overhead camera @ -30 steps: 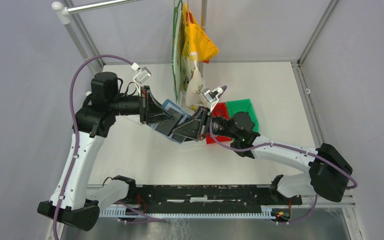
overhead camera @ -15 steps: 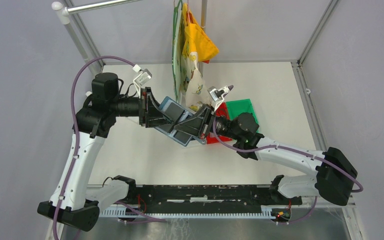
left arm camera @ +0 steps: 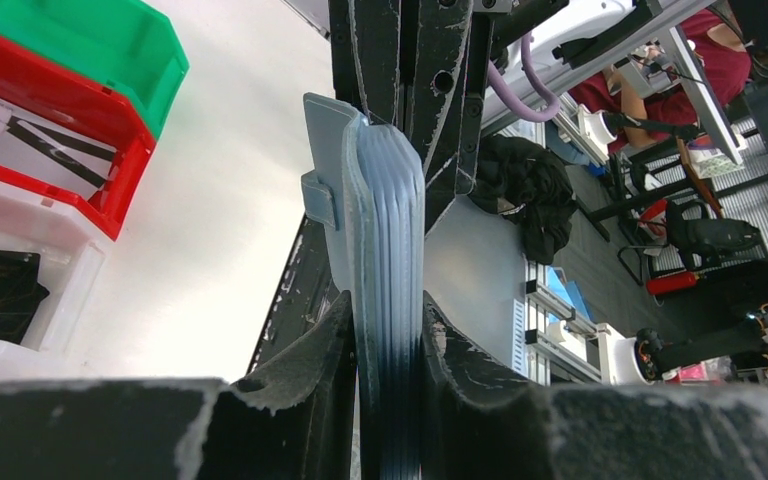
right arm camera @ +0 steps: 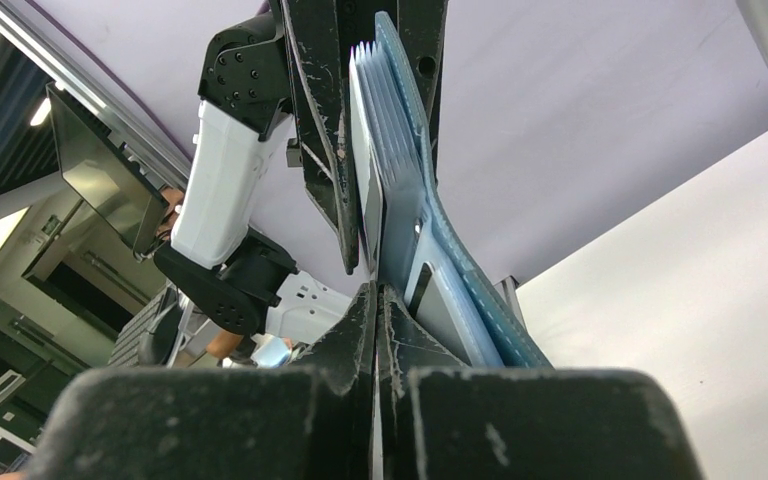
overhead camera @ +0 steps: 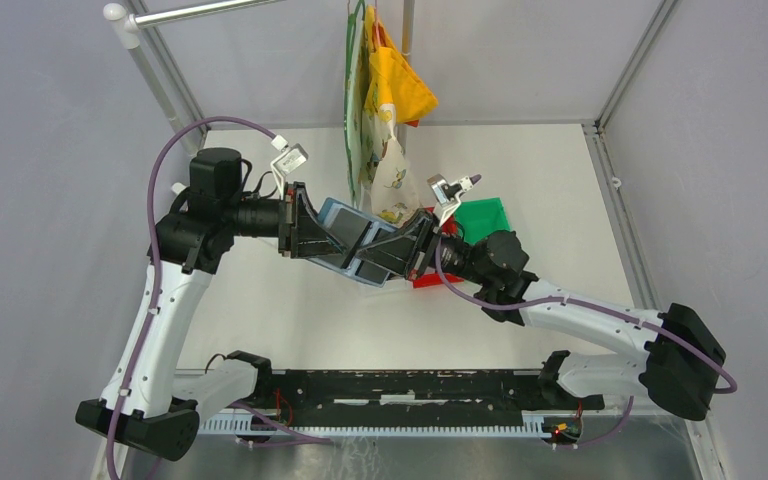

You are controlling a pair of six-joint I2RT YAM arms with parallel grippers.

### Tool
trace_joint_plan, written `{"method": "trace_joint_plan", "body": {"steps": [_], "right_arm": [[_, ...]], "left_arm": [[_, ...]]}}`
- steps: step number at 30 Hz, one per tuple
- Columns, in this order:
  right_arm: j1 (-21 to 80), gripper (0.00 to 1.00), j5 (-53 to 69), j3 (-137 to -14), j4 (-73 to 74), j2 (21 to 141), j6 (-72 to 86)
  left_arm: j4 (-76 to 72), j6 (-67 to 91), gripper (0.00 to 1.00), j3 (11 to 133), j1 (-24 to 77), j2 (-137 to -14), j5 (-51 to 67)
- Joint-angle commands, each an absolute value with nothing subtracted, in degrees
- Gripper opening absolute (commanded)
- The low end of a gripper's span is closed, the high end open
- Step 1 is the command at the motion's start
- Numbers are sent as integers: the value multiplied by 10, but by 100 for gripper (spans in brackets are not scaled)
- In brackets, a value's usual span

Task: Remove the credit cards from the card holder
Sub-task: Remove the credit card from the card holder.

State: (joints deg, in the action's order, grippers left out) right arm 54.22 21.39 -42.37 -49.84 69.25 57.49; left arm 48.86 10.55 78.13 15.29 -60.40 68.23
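The teal-blue card holder [overhead camera: 338, 212] hangs in the air over the table's middle, with my left gripper [overhead camera: 345, 245] shut on it from the left. In the left wrist view the card holder [left arm camera: 385, 230] stands edge-on between the left gripper's [left arm camera: 388, 310] pads, its layers and side tab showing. My right gripper [overhead camera: 380, 255] meets it from the right. In the right wrist view the right gripper [right arm camera: 376, 290] is shut, its tips closed on each other at the card holder's edge.
A green bin [overhead camera: 485, 215] and a red bin [overhead camera: 430, 280] sit right of the grippers. The left wrist view shows the green bin [left arm camera: 90, 40], the red bin [left arm camera: 120, 160] holding flat cards, and a white bin [left arm camera: 20, 300]. Cloth bags [overhead camera: 385, 100] hang behind.
The right gripper has shut near the holder's edge and its arm has shifted slightly to the right. The left arm and the card holder have edged the same way.
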Motion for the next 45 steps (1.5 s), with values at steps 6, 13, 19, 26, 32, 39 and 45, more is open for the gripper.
{"method": "trace_joint_plan", "body": {"steps": [6, 13, 19, 26, 32, 39, 45], "right_arm": [[538, 3, 200, -430, -479, 682, 547], [542, 44, 203, -460, -454, 706, 549], [550, 42, 184, -493, -402, 729, 541], [555, 29, 154, -503, -391, 740, 550], [560, 6, 165, -526, -405, 758, 566], [560, 0, 153, -482, -410, 724, 556], [559, 0, 144, -440, -415, 701, 555]], "left_arm": [[494, 91, 10, 794, 159, -599, 737], [494, 93, 6, 797, 158, -597, 699], [477, 108, 7, 794, 158, -590, 694], [460, 121, 8, 787, 158, -585, 709], [450, 125, 14, 783, 158, -583, 724], [449, 126, 23, 791, 158, -585, 737], [441, 142, 27, 795, 158, -590, 745]]}}
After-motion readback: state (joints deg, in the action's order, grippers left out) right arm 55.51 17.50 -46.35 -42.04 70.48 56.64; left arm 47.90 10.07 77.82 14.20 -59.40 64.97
